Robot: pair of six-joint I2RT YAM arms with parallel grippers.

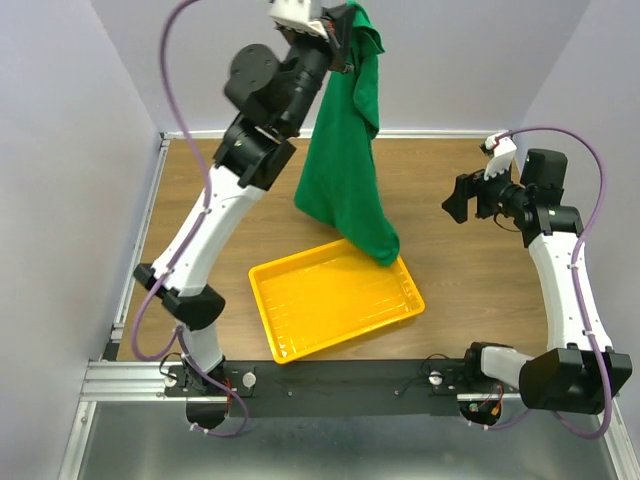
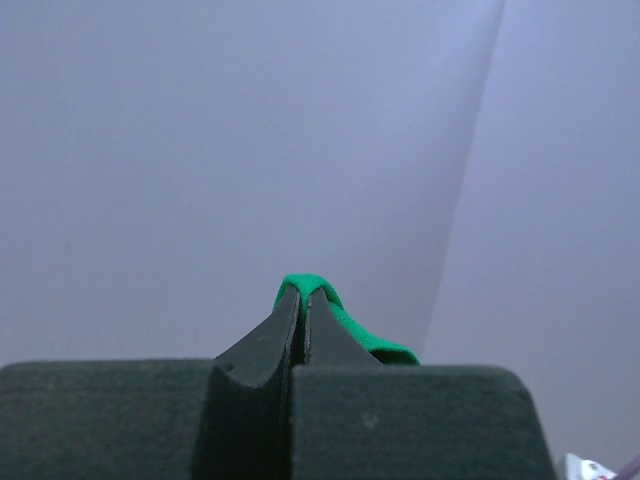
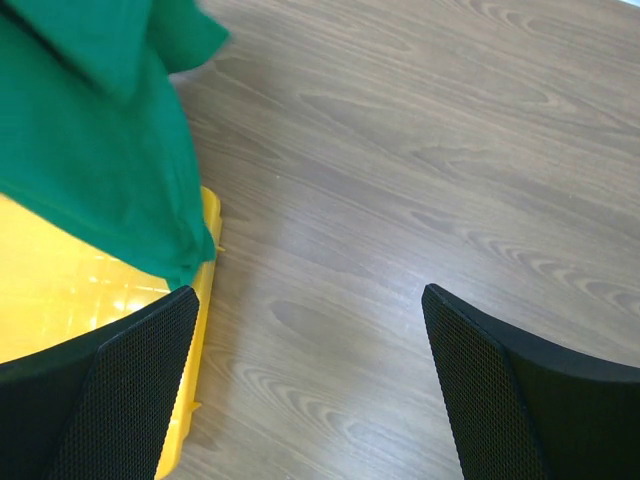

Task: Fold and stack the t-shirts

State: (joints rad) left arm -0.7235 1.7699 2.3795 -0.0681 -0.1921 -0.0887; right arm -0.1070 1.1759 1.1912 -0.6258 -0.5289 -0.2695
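The green t-shirt (image 1: 345, 160) hangs in a long drape from my left gripper (image 1: 338, 30), which is raised high at the back. Its lowest corner reaches the far right corner of the yellow tray (image 1: 300, 300). In the left wrist view the left gripper (image 2: 303, 295) is shut on a fold of the green t-shirt (image 2: 345, 320). My right gripper (image 1: 460, 200) is open and empty over the bare table at the right. In the right wrist view the right gripper (image 3: 310, 340) is wide open, with the t-shirt (image 3: 90, 150) and tray (image 3: 205, 260) at its left.
The yellow tray sits on the wooden table (image 1: 450, 290) at front centre. Grey walls (image 1: 450, 60) close the back and sides. A metal rail (image 1: 140, 380) runs along the near edge by the arm bases.
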